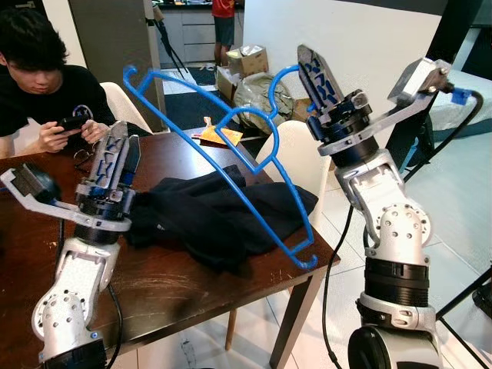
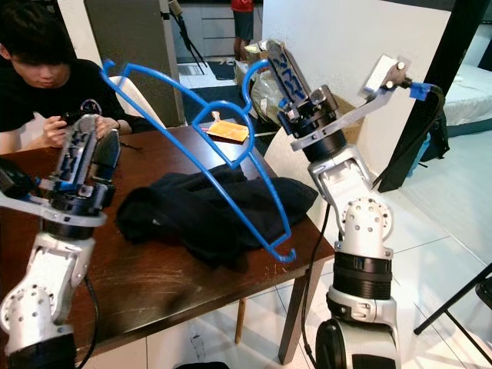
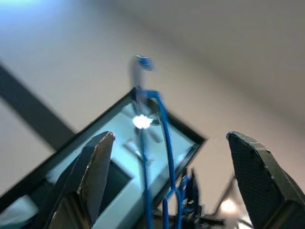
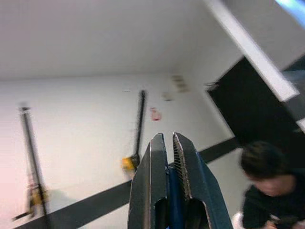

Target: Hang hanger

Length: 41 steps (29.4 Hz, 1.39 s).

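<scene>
- Nearest the camera, at the lower left of the left eye view, the left claw stands raised over the dark wooden worktop. Its two black fingers point upward and are spread apart with nothing between them, as the left wrist view shows.
- At the upper right of the frame the right claw is also raised. Its fingers are pressed together on the hook end of the blue hanger; the right wrist view shows a sliver of blue between them.
- The hanger is lifted clear of the worktop and hangs in the air, tilted. Its long axis runs diagonally from the upper left of the frame, near the white chair, down to the lower middle, where its far corner dips close to the worktop edge.
- The relation that matters: the hanger spreads out leftward and downward from the right claw, so its body lies between the two arms. The right arm alone carries it, and the left claw is near one shoulder but apart from it.
- Below the hanger a dark garment lies crumpled on the worktop.
- A seated person at the upper left holds a phone.
- No rail or rod to hang on is clear in these frames.
</scene>
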Available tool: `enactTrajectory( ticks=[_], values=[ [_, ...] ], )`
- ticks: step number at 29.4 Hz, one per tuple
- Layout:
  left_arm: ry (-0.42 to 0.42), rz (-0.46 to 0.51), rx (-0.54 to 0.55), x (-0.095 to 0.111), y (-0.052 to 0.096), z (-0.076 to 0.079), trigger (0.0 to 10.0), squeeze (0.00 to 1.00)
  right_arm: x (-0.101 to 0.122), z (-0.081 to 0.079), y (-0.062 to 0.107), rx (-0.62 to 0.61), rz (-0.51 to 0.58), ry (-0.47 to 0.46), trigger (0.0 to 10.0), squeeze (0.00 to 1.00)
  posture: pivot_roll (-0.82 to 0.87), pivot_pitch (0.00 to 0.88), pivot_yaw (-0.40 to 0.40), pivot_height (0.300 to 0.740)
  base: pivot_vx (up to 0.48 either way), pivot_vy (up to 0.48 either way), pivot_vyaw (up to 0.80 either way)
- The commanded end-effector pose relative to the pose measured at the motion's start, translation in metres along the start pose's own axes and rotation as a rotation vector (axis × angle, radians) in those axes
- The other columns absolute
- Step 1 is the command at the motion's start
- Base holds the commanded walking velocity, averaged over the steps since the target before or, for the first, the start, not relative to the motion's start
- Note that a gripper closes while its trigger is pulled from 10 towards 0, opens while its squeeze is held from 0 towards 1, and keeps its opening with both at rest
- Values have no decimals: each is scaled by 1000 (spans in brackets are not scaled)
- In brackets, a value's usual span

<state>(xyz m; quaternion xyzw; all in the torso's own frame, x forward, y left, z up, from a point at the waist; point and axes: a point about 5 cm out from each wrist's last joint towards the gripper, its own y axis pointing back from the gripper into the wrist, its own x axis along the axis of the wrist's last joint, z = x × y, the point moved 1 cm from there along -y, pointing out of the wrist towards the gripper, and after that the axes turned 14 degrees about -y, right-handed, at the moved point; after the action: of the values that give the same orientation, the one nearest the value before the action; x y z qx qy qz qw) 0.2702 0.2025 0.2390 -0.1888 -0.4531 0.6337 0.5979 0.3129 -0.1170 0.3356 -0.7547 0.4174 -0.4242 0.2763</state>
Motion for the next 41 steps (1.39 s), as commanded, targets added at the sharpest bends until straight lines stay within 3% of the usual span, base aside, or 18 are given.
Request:
enactTrajectory(
  ticks=[1, 8, 18, 19, 20, 21, 38, 39, 41],
  values=[
    [60, 5, -34, -2, 2, 3, 10000, 0, -1, -12, -3, 73, -24, -16, 10000, 0, 96, 0, -25, 735, 0, 0, 0],
    [141, -22, -66, -9, 5, 7, 10000, 0, -14, -27, -1, 150, -99, -55, 10000, 0, 96, 0, -22, 735, 0, 0, 0],
    [145, -86, -86, -15, 7, 8, 10000, 0, -18, -28, 0, 160, -138, -69, 10000, 0, 95, 0, -22, 735, 0, 0, 0],
    [149, -95, -97, -16, 8, 10, 3961, 0, -19, -29, 0, 162, -144, -70, 10000, 0, 95, 0, -22, 735, 0, 0, 0],
    [149, -95, -97, -16, 8, 10, 3961, 0, -19, -29, 0, 162, -144, -70, 10000, 0, 95, 0, -22, 735, 0, 0, 0],
    [153, -110, -122, -18, 8, 13, 0, 0, -20, -29, 0, 162, -151, -69, 10000, 0, 96, 0, -25, 735, 0, 0, 0],
    [167, -189, -195, -26, 13, 23, 0, 0, -29, -23, 0, 93, -203, -13, 10000, 0, 89, 0, -25, 735, 0, 0, 0],
    [165, -187, -200, -25, 13, 23, 0, 0, -29, -21, 0, 79, -201, -12, 10000, 847, 89, 0, -25, 735, 0, 0, 0],
    [164, -185, -203, -25, 13, 23, 0, 0, -29, -20, 0, 71, -198, -14, 10000, 847, 89, 0, -25, 735, 0, 0, 0]
  ],
)
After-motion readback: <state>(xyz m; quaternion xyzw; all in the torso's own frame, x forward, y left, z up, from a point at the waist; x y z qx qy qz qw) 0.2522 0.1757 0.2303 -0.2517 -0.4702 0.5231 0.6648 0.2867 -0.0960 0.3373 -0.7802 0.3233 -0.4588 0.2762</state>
